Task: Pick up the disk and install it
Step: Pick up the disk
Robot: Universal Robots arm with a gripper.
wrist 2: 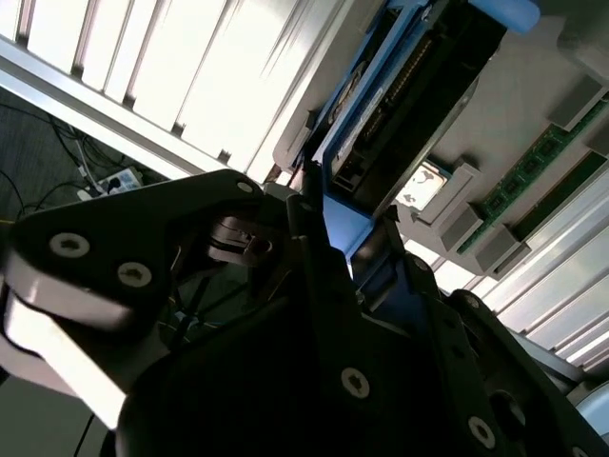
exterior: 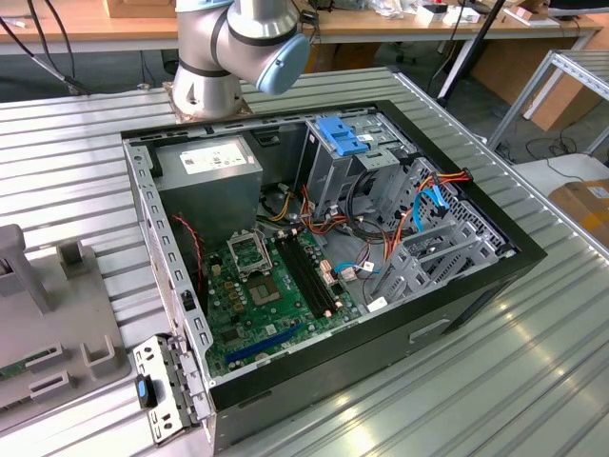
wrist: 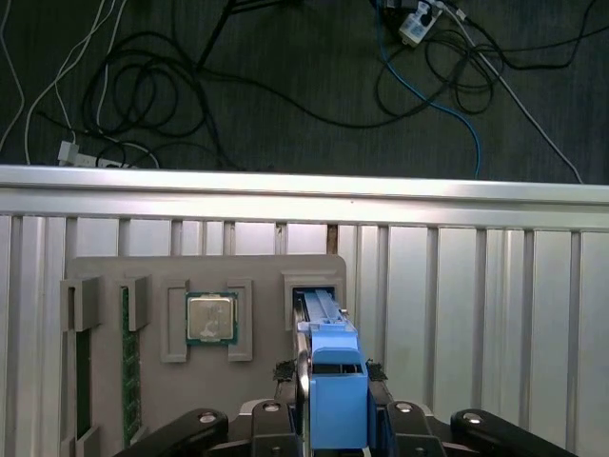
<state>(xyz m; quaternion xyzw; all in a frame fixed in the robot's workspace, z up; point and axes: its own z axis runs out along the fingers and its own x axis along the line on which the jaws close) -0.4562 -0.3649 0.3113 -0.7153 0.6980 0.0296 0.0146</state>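
In the first wrist view the disk (wrist: 335, 386) stands on edge, a dark drive framed by bright blue rails. One end of it reaches toward a slot (wrist: 312, 286) in the grey fixture plate (wrist: 190, 271). My gripper (wrist: 335, 373) is shut on the disk, with a black finger pressed against each side. The second wrist view shows the disk's dark body and connector edge (wrist 2: 419, 86) just beyond my gripper (wrist 2: 347, 224). Whether the disk still sits in the slot I cannot tell.
The fixture plate also holds a processor chip (wrist: 210, 317) and a memory stick (wrist: 130, 352). Cables lie on the floor past the table edge (wrist: 304, 186). In the exterior view the open computer case (exterior: 190, 314) holds a drive cage (exterior: 340, 138) with a blue top and a power supply (exterior: 214, 167).
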